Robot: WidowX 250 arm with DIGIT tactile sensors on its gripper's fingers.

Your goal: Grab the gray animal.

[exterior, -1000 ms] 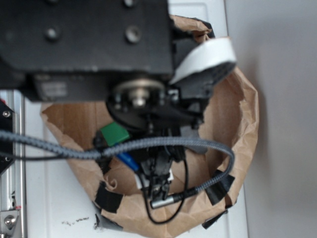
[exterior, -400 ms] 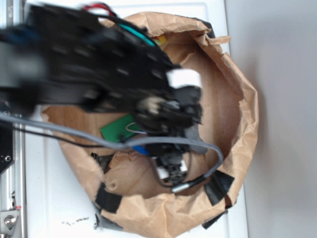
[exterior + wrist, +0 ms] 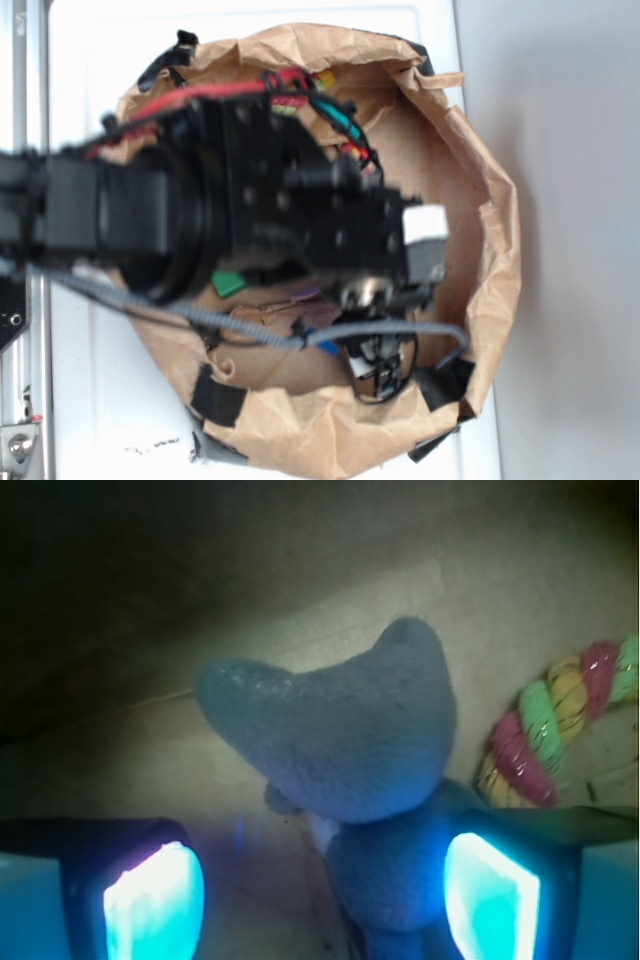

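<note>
Now your gripper (image 3: 320,895) stands spread wide around the gray animal (image 3: 345,740) inside the paper bag (image 3: 495,230).

On your wrist view, the left finger (image 3: 150,900) glows at the lower left with bare cardboard beside it; the gray animal fills the middle, its broad ear up and its body dropping between the fingers, closer to the right finger (image 3: 490,895), though you cannot tell whether it touches. The rope ring (image 3: 550,735) lies just beyond on the right. From the exterior view, the arm (image 3: 250,215) reaches into the bag on the white bench (image 3: 90,400), covering most of the green block (image 3: 228,283) and the animal.
</note>
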